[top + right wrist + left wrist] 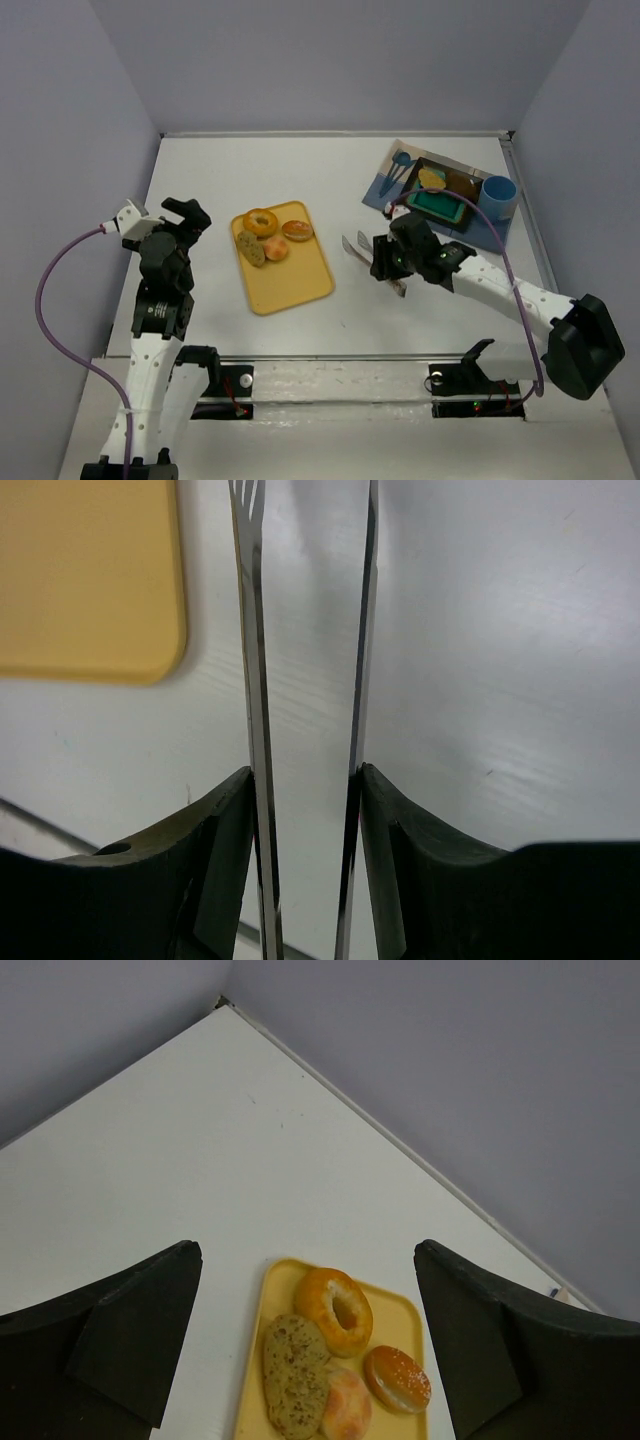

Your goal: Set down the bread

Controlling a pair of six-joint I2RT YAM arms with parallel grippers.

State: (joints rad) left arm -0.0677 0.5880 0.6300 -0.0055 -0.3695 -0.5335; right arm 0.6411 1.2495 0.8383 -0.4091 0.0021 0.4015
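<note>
Several breads lie on a yellow tray: a bagel, a sugared bun, a seeded slice and a pale roll. The left wrist view shows the bagel, bun, slice and roll. My left gripper is open and empty, left of the tray's far end, and in its own wrist view the breads lie beyond it. My right gripper is opening around metal tongs, right of the tray. In the right wrist view its fingers press both tong arms, which stand apart and empty over the table.
A blue mat at the back right holds a dark tray, a green container, a blue cup and blue utensils. The tray's corner shows in the right wrist view. Walls enclose the table.
</note>
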